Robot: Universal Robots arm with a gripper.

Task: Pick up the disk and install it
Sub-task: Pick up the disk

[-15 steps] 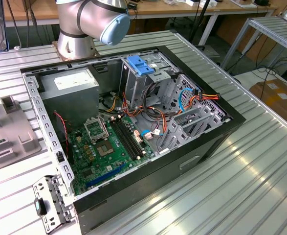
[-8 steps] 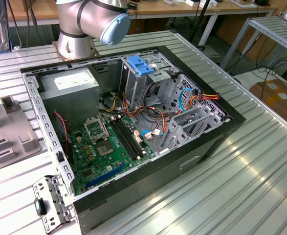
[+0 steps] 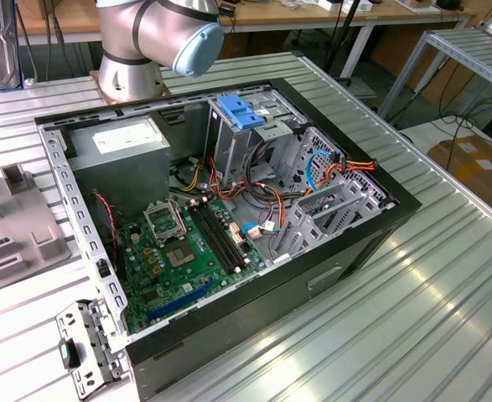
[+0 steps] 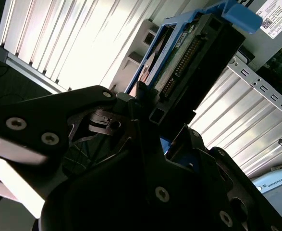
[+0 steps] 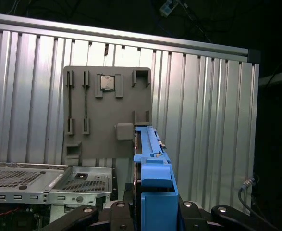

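— Gripper (image 5: 155,209)?
— Clamped shut on the disk (image 5: 153,144), gripping one end, blue carrier edge-on in the first wrist view.
— Elsewhere?
— In the exterior view, out of shot.

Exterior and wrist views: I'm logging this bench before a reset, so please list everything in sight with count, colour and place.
table: one, silver, ribbed, across the scene
computer case: one, black, open on the table
power supply: one, grey, inside the case
circuit board: one, green, on the case floor
metal cage: one, silver, blue-topped, upright inside the case
cables: one bundle, orange, red, black, inside the case
parts tray: one, grey, on the table beside the case
cardboard box: one, brown, off the table at the exterior view's right
disk: one, blue-edged, held in the gripper
arm: one, silver and pale blue, base beside the case
gripper: one, black, shut on the disk
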